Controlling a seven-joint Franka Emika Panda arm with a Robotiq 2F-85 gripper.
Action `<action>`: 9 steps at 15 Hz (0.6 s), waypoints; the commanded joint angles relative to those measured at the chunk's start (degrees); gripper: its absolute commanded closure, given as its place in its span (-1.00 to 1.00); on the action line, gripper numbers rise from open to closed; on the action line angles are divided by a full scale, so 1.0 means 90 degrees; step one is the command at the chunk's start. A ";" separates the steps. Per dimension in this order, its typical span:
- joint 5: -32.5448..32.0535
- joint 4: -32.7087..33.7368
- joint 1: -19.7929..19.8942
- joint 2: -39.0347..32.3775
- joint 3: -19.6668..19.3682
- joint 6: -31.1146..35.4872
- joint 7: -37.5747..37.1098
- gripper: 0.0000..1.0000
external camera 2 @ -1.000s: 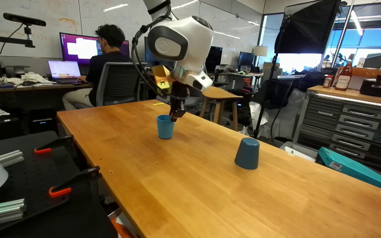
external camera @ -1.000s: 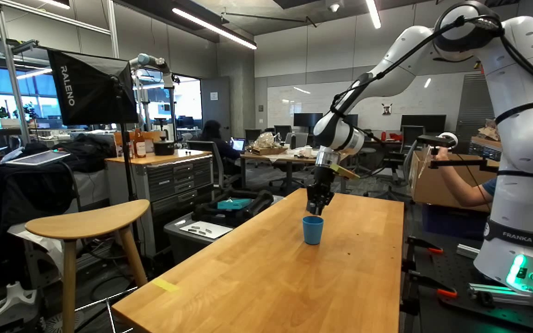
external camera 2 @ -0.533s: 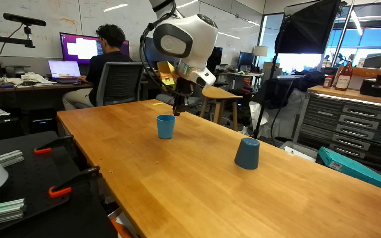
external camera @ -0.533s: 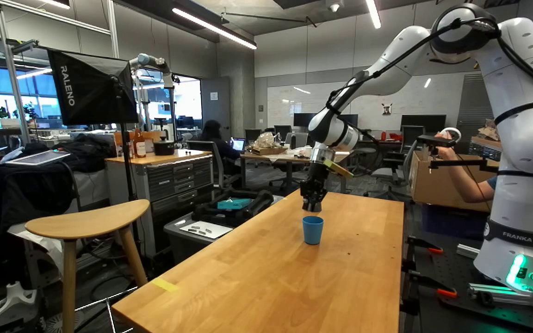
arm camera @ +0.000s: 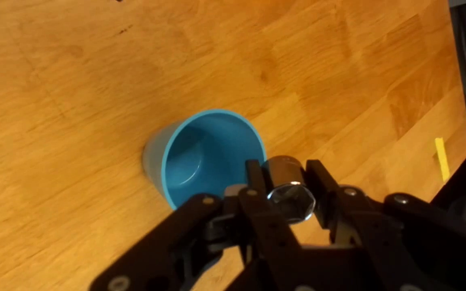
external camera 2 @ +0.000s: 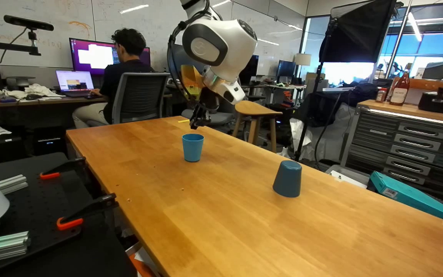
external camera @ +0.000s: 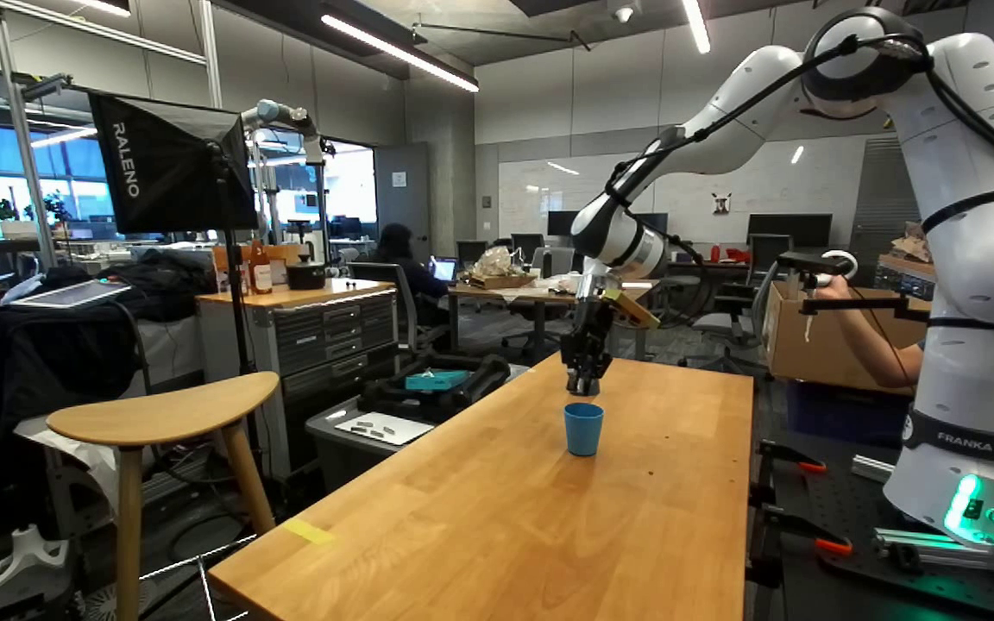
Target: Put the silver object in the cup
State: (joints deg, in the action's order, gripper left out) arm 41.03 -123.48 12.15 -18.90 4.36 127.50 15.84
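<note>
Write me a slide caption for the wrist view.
Silver object held in the gripper, with the blue cup standing open below on the wooden tabletop.

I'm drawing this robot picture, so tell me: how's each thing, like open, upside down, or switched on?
gripper: shut on the silver object
silver object: held in midair
bright blue cup: upright
dark blue cup: upside down
laptop: open, screen lit
robot's base light: glowing green
</note>
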 commanded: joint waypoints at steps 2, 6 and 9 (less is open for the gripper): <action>0.0131 0.0107 -0.0107 -0.0162 -0.0189 -0.0312 0.0124 0.80; 0.0003 0.0065 -0.0157 -0.0322 -0.0257 -0.0101 0.0091 0.79; -0.0095 0.0079 -0.0178 -0.0413 -0.0287 -0.0075 0.0093 -0.14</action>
State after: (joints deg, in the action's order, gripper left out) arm 40.76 -123.57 11.94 -21.82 3.14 126.59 15.92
